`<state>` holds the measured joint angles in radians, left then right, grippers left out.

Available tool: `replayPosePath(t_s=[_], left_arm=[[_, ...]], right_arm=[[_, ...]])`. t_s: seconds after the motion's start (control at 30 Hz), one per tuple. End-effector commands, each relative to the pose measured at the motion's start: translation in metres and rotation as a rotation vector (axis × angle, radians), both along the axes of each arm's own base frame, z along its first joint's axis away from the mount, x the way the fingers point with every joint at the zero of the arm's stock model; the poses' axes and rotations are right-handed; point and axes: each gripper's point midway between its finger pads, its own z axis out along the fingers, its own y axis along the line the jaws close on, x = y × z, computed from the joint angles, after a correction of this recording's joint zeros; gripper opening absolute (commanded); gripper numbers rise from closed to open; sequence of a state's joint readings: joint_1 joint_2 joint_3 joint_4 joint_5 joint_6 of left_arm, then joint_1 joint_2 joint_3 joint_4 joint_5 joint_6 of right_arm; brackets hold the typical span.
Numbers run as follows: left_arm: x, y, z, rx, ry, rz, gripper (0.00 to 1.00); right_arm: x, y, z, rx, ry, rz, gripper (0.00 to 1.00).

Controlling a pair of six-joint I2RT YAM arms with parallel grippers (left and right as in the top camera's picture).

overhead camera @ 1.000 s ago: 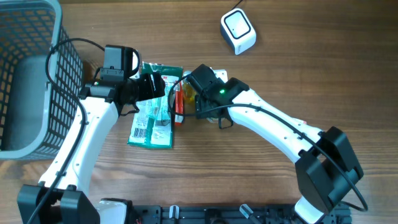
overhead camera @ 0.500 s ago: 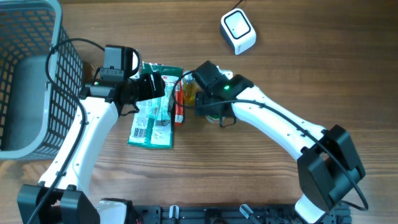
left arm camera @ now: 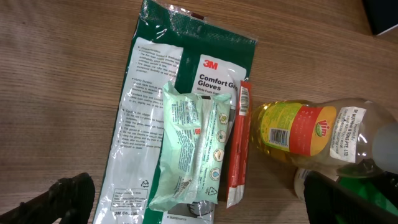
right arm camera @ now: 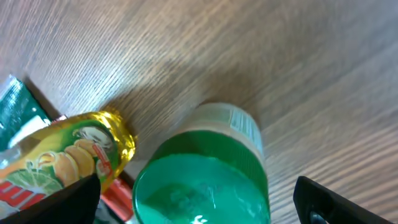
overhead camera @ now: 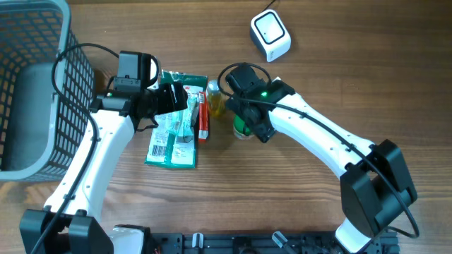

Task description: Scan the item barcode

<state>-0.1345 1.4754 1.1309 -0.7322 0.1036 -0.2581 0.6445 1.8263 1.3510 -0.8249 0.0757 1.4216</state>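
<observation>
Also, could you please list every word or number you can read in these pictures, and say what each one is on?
"3M": on the green glove pack.
"Comfort G… Gloves": same pack; the end of the first line is hidden behind the red sachet.
"vim": probably, the logo on the yellow bottle.
Too small to read: the glove pack's fine print, the pale green wipes pack, the sachet's print and the bottle's barcode digits.

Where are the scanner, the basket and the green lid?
scanner [overhead camera: 270, 32], overhead view, its white top face.
basket [overhead camera: 70, 106], overhead view, its mesh side wall.
green lid [right arm camera: 199, 186], right wrist view, middle of its top.
</observation>
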Motion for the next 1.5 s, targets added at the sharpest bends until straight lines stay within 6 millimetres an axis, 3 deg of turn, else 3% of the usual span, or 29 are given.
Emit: replayPosePath(t_s=[0.0, 0.33, 0.47, 1.0, 1.1, 1.33, 1.47], left_arm=[[0.003, -0.001, 0.005, -0.017, -0.011, 0.009, 1.00], [0.003, -0.001, 0.005, -0.017, -0.011, 0.009, 1.00], [0.003, -0.001, 0.005, -0.017, -0.011, 0.009, 1.00], [0.003, -0.001, 0.005, -0.017, -0.011, 0.009, 1.00], [0.003, -0.001, 0.005, -0.017, -0.011, 0.009, 1.00], [0.003, -0.001, 0.005, -0.017, -0.011, 0.009, 1.00], [0.003, -0.001, 0.005, -0.017, -0.011, 0.009, 1.00]], right_arm=[[0.000, 0.007, -0.002, 0.064, 0.037, -0.140, 0.99], [-0.003, 0.011, -0.002, 0.096, 0.060, -0.185, 0.95], [-0.004, 0.010, -0.002, 0.092, 0.064, -0.185, 0.84], [-0.014, 0.002, -0.005, 0.053, 0.101, -0.175, 0.73], [-0.014, 0.002, -0.005, 0.027, 0.090, -0.068, 0.72], [-0.013, 0.000, -0.005, -0.073, 0.040, 0.356, 0.72], [-0.012, 0.000, -0.005, -0.171, -0.009, 0.775, 0.69]])
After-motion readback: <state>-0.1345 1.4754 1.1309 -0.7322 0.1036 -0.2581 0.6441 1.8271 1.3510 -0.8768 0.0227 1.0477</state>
